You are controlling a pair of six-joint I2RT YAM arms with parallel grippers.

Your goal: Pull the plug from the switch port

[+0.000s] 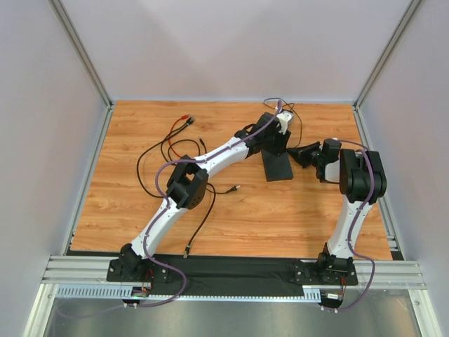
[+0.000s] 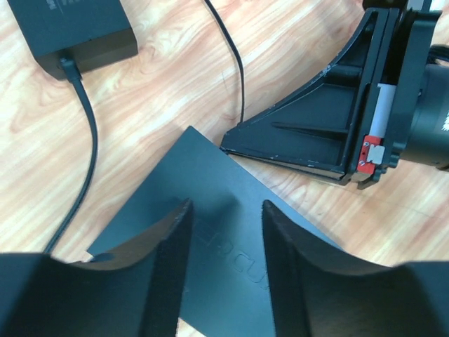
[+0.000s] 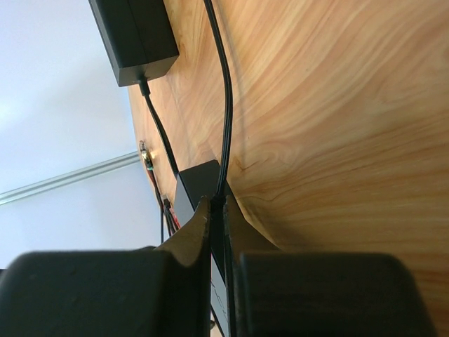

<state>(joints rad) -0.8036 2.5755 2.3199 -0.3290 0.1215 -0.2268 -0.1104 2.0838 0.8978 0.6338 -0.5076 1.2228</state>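
I see left tool (image 2: 226, 214) spread open, low over the flat black switch (image 2: 200, 165), switch lying far-centre on the worktop (image 1: 295, 210), right tool (image 3: 217, 205) pinched shut on the black cable (image 3: 226, 98) at the switch's corner, 1 adapter brick (image 2: 70, 28) nearby

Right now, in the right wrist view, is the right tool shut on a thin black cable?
Yes, the right tool pinches the cable just beside the switch.
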